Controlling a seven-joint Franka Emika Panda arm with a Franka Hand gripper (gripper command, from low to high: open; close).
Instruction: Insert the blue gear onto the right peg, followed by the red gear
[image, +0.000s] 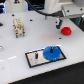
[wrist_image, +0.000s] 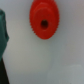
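The red gear (image: 66, 31) is lying on open white worktop (image: 20, 52) near the far edge, bare surface all around it. The blue gear (image: 52, 53) is sitting on the grey plate (image: 35, 58). The tool (image: 59, 22) is hovering just beside the red gear; its opening cannot be told.

One blue gear (image: 52, 52), one red gear (image: 66, 31), one plate (image: 33, 62), one beige block (image: 18, 27).

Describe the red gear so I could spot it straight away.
Start at the grey, black-rimmed plate near the front of the white table, which carries the blue gear. Look beyond it toward the exterior view's right: the red gear lies alone, smaller and bright red.
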